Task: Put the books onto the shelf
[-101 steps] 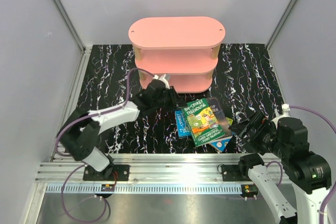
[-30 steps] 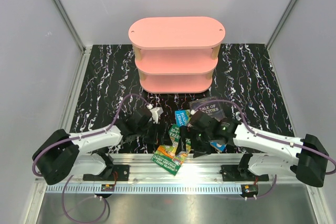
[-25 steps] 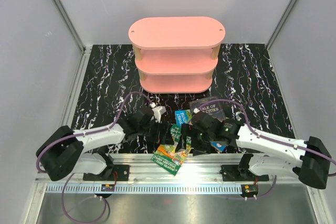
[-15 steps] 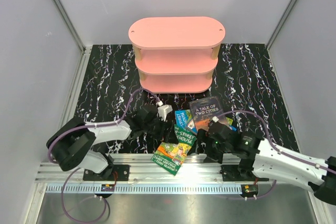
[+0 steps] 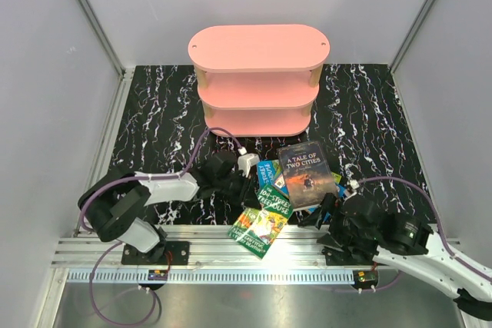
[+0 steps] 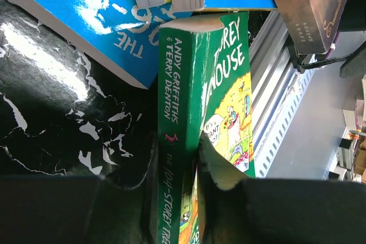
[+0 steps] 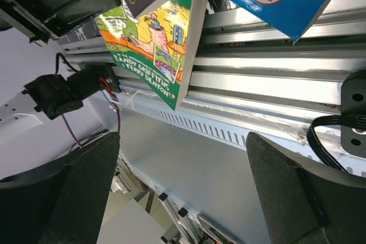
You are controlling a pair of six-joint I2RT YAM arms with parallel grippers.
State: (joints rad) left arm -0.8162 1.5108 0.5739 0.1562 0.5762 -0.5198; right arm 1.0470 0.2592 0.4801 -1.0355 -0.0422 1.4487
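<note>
Since a second ago, the right arm point(image 5: 400, 236) has been drawn to the right, over the rail beside the books. The dark book point(image 5: 307, 174) has been uncovered, and the left gripper point(image 5: 247, 187) has been closed onto the green book point(image 5: 264, 218).

The shelf point(image 5: 259, 48) is set at the far side of the table point(image 5: 154, 124), long axis left to right, well apart from the books, which are gathered near the front edge.

The dark book is laid face up, partly over a blue book point(image 5: 268, 171) at its left edge and a second blue book point(image 5: 333, 188) at its near right corner. Its long axis is run near to far, slightly tilted, with the title end toward the shelf.

The green book is laid face up just nearer, touching the dark book's near left corner. Its long axis is slanted from far right to near left, the title end pointed toward the shelf and the author end hung over the rail point(image 5: 192, 237). Its spine is turned left.

In the left wrist view, that spine is pinched between the narrowed fingers point(image 6: 220, 170). In the right wrist view, the right gripper point(image 7: 183, 164) is held wide apart over the rail, holding nothing.
</note>
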